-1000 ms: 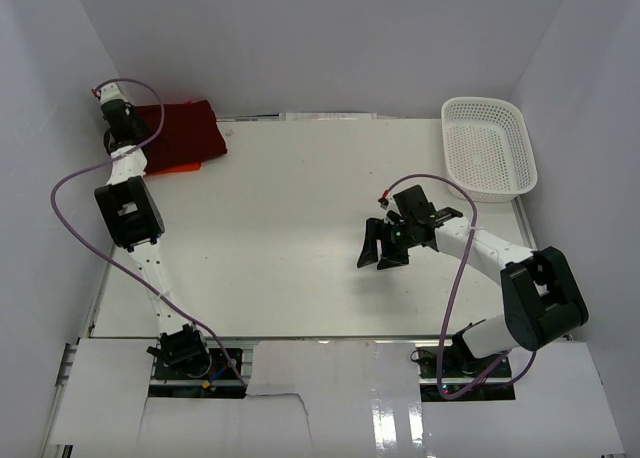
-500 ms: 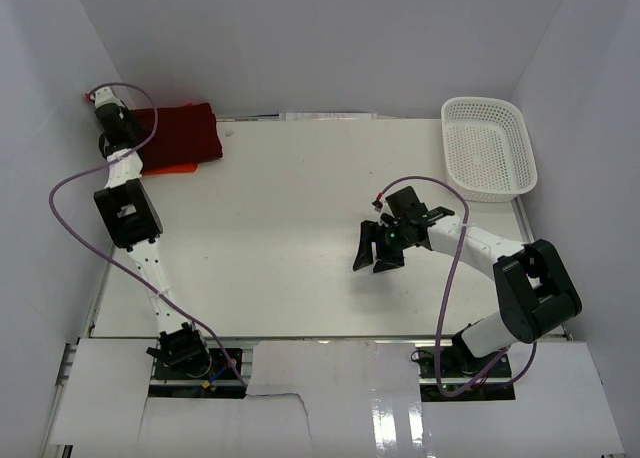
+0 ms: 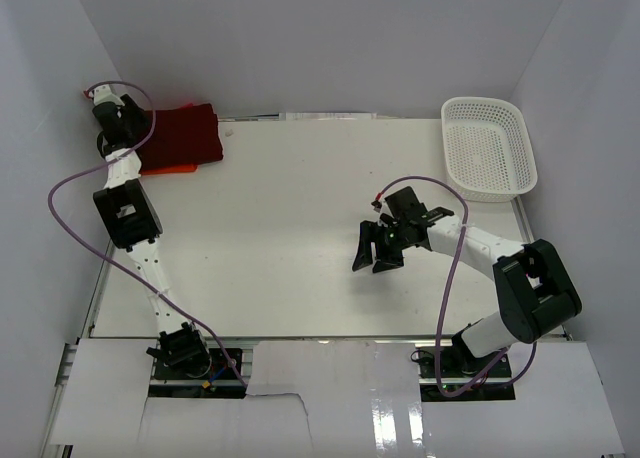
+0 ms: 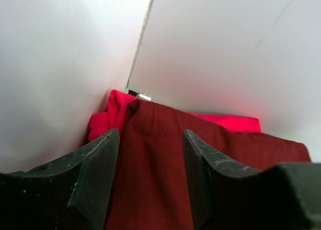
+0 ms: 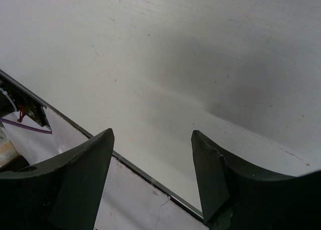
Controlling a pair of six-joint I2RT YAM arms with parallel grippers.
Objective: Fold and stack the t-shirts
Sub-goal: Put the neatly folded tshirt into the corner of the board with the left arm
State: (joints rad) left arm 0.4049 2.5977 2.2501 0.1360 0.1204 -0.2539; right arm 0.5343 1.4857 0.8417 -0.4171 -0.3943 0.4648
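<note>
White table (image 3: 280, 228) boxed in by white walls, pretty bare setup. The 3 t-shirts sit stacked in the far-left corner: dark maroon shirt (image 4: 150, 180) on top, crimson red shirt (image 4: 113, 109) poking out under it against the wall, and a strip of the orange shirt (image 3: 172, 168) showing at the near edge. The left gripper (image 4: 150, 134) hangs right over the maroon one, fingers spread, not pinching any cloth. The right gripper (image 3: 372, 263) is mid-table, well away from the stack, jaws apart with nothing in them. The white mesh basket (image 3: 455, 143) sits far right.
</note>
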